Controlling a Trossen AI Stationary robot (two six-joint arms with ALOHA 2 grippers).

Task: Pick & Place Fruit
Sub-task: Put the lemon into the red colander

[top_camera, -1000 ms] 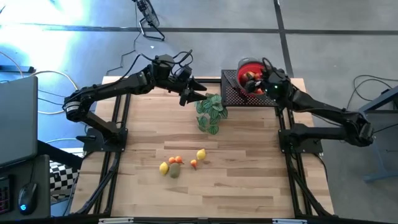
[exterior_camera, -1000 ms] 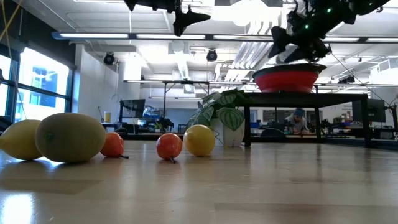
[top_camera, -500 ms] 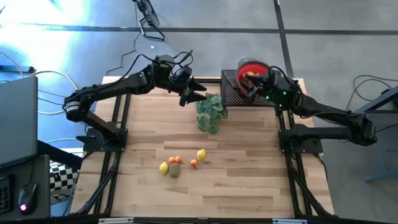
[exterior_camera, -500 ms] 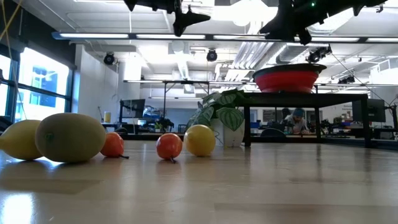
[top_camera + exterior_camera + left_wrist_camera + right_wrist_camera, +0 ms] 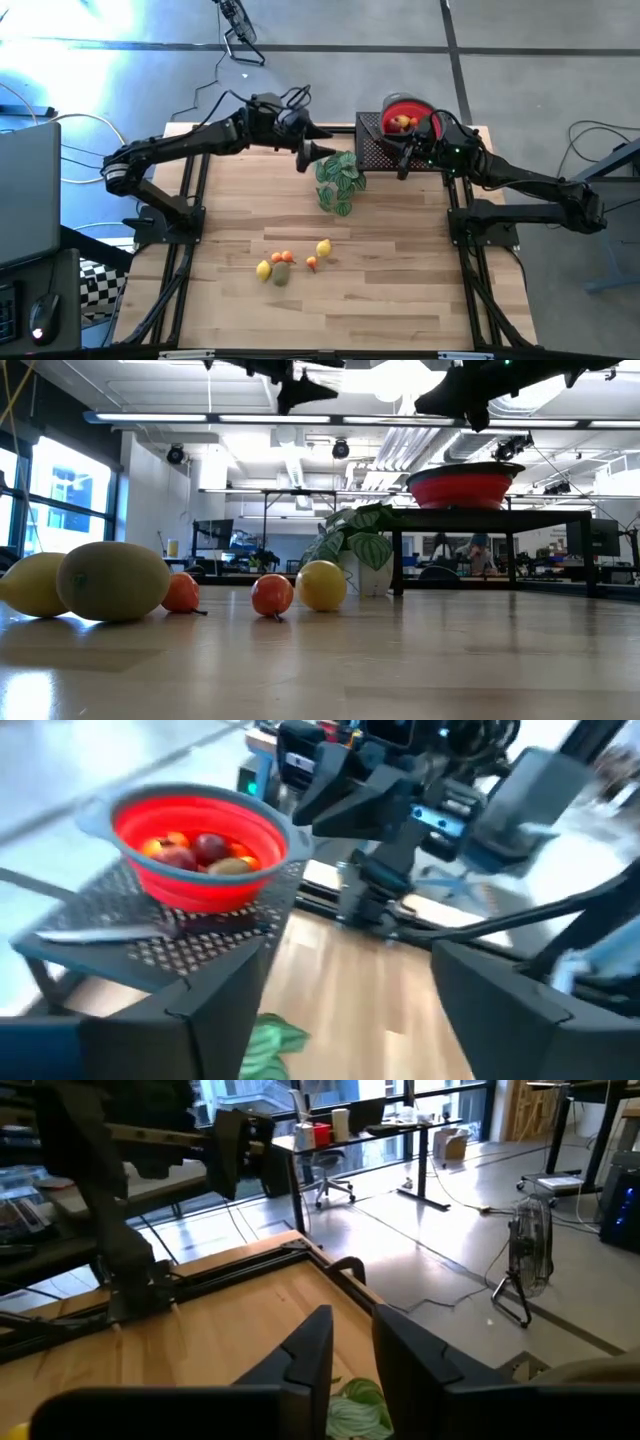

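The left pincer (image 5: 318, 153) is held above the far part of the counter (image 5: 400, 290), just beside the plant sprig (image 5: 340, 181), with its fingers (image 5: 505, 990) spread wide and nothing between them. Near the front of the counter a loose cluster of fruit (image 5: 288, 263) is left to be moved: two yellow lemons, a brown-green piece, and small orange and red pieces, all smooth, rounded and glossy, lying close together. In the low view the pieces are seen resting directly on the wood. Further right, the red bowl (image 5: 402, 108) is set on a dark perforated stand (image 5: 372, 148) at the far edge, and a few red and yellow pieces are already held in it. The right pincer (image 5: 404, 166) is found just in front of that stand, above the counter, its fingers (image 5: 310, 1345) drawn nearly together with nothing gripped.

Several risks can be judged from here. The rounded pieces could be sent rolling if they are nudged off-centre during a grasp, and neighbours could be knocked because the cluster is tight. The sprig could be brushed by either arm on the way down. The bowl could be tipped if its rim is caught.
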